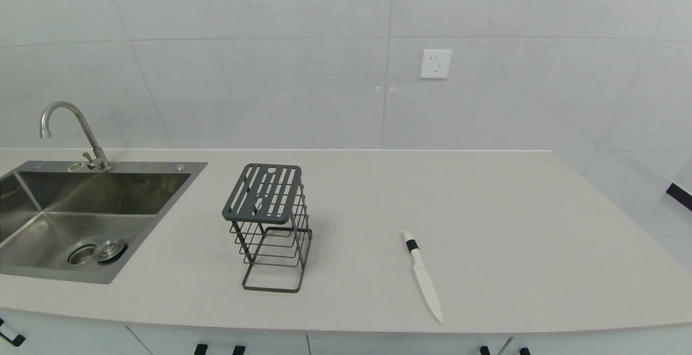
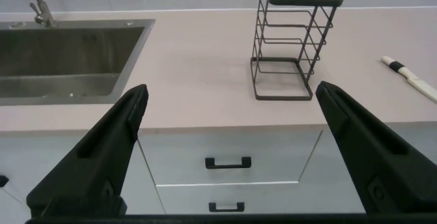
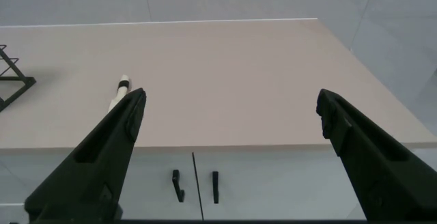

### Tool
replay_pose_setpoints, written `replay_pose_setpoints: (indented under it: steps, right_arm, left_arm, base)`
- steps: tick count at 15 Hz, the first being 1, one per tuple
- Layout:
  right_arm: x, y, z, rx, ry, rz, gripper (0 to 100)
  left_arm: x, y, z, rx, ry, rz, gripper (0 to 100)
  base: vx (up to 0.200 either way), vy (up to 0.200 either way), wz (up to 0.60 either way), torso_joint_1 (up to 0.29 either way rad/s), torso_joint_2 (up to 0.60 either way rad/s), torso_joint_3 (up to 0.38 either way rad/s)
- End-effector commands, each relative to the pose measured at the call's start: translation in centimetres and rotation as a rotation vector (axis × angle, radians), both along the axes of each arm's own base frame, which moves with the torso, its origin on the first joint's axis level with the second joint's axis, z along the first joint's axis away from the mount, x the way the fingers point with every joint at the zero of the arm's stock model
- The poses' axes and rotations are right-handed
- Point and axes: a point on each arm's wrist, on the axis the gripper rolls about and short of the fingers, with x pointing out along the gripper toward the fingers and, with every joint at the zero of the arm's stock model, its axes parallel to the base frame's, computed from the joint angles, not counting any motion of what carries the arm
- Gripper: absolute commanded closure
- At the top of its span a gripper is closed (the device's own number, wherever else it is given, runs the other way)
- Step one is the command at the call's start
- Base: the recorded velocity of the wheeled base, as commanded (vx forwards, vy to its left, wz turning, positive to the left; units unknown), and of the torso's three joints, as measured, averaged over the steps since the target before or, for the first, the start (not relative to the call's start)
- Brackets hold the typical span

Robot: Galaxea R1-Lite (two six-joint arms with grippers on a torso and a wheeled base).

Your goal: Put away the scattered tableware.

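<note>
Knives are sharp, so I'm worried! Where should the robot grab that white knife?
Probably by the handle, near its black band, coming straight down with the right gripper: the knife lies flat on the counter, pointed blade toward the front edge.

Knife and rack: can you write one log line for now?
knife: flat on counter, right of rack | left gripper: open, empty | right gripper: open, empty | stage: knife not yet picked up

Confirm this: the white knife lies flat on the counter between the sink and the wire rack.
Wrong in one respect. The white knife lies flat on the counter, but on the far side of the wire rack from the sink, as the head view shows.
</note>
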Motion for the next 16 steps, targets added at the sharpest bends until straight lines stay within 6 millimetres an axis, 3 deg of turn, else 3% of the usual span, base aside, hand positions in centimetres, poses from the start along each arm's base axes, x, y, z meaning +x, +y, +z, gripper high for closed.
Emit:
replay_pose_setpoints:
  steps: [1,10,16]
  right_arm:
    - [0.01,0.00,0.01,0.000,0.001,0.000,0]
    - [0.01,0.00,0.01,0.000,0.001,0.001,0]
    - [0.01,0.00,0.01,0.002,0.001,0.001,0]
  left_arm:
    - [0.01,0.00,0.01,-0.001,0.000,0.000,0]
    - [0.01,-0.01,0.00,-0.001,0.002,-0.001,0]
    - [0.01,-0.01,0.01,-0.001,0.000,-0.001,0]
  base:
    - [0.000,0.000,0.00,0.271,-0.02,0.251]
    - [0.000,0.000,0.00,0.284,-0.07,0.212]
    - [0.000,0.000,0.00,-0.075,0.24,0.168]
